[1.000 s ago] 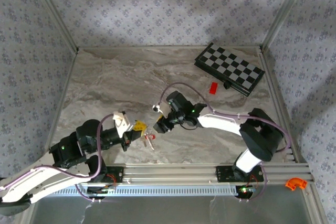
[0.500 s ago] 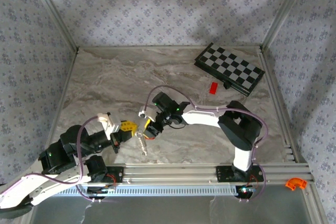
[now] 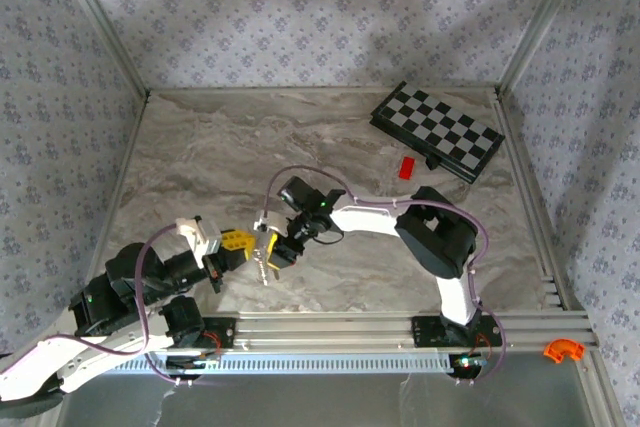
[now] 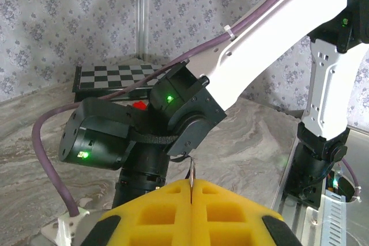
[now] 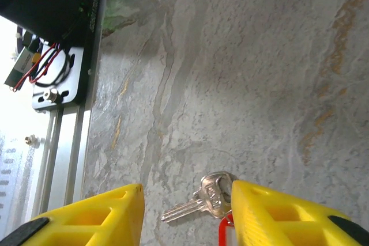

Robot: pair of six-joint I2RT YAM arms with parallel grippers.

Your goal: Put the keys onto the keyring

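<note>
Grippers meet near the table's (image 3: 420,277) six o'clock: we see the left gripper (image 4: 191,195) clamped tight on the keyring (image 4: 191,172), the right gripper (image 5: 185,191) half open, a key (image 5: 199,201) between its pads, ungripped.

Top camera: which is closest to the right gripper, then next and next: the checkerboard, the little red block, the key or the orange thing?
Starting from the right gripper:
1. key, right at its fingertips.
2. red block, farther back on the right.
3. checkerboard, in the back right corner.
4. orange piece, past the near right corner of the table.
</note>
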